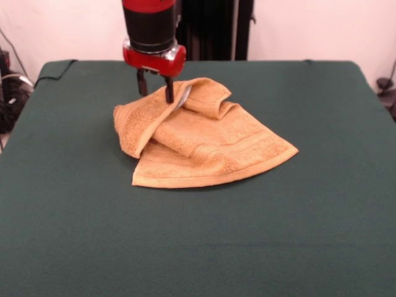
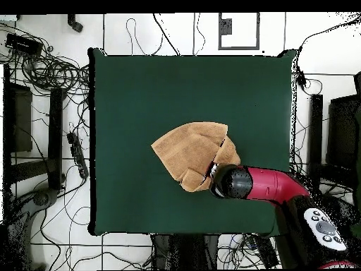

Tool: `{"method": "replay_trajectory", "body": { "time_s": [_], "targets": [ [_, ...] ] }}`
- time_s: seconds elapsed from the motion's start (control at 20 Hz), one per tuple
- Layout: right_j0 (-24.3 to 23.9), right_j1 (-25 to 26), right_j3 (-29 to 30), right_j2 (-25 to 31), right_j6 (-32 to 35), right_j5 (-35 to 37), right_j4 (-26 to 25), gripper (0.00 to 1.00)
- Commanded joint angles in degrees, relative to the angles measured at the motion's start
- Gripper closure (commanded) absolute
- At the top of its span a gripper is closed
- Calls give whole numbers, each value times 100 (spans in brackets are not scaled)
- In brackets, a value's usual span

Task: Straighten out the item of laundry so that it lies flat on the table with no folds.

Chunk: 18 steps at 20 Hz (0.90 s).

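— Orange-tan terry, bunched and doubled over: the hand towel [image 1: 201, 139] sits on the green table [image 1: 322, 235] with the claw [image 1: 154, 91] right at its far rim, the side nearest the pedestal.

— Is the claw holding anything?

— Its two dark fingers [image 1: 169, 91] stand apart, one either side of a raised fold at that rim; they look released, not pinched on cloth.

— Which way does the towel run from there?

— Nearly all of it spreads away from the claw, toward the camera side in the front view. From overhead, the towel [image 2: 192, 153] fans out from the wrist [image 2: 233, 181] toward the table's middle.

— So the coming move?

— Probably closing on that fold and drawing it back toward the pedestal, away from the bulk, to open the layers.
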Motion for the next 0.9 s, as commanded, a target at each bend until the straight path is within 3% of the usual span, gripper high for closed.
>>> {"method": "replay_trajectory", "body": {
  "time_s": [0.05,0.2,0.9],
  "targets": [
    [228,649,-66,416,528,-562,232,0],
    [125,626,-118,515,325,-355,268,0],
    [-80,-412,337,887,-103,813,883,0]
  ]
}}
